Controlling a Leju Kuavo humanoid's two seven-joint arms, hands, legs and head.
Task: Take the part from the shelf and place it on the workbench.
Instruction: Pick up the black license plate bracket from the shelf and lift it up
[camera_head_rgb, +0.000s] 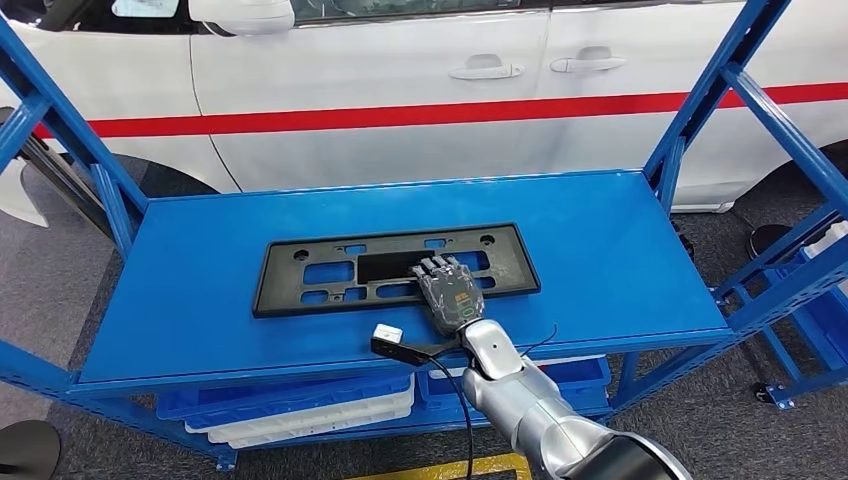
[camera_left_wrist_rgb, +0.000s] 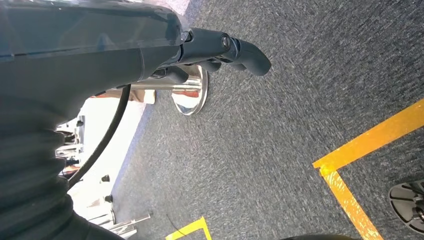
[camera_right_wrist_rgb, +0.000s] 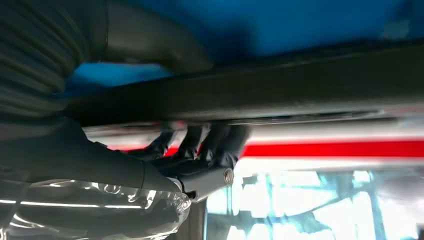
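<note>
We had the right hand (camera_head_rgb: 452, 295) closed on the near edge of the black part (camera_head_rgb: 395, 268) on the blue shelf (camera_head_rgb: 200, 300), so we judged the pick-up only beginning, the next move being to lift it.

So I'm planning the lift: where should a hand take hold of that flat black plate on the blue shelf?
Probably the near long edge of the black plate, coming from the robot's side. It is thin, wide and full of cut-outs, so fingers can hook its rim. The right hand already grips it there.
</note>
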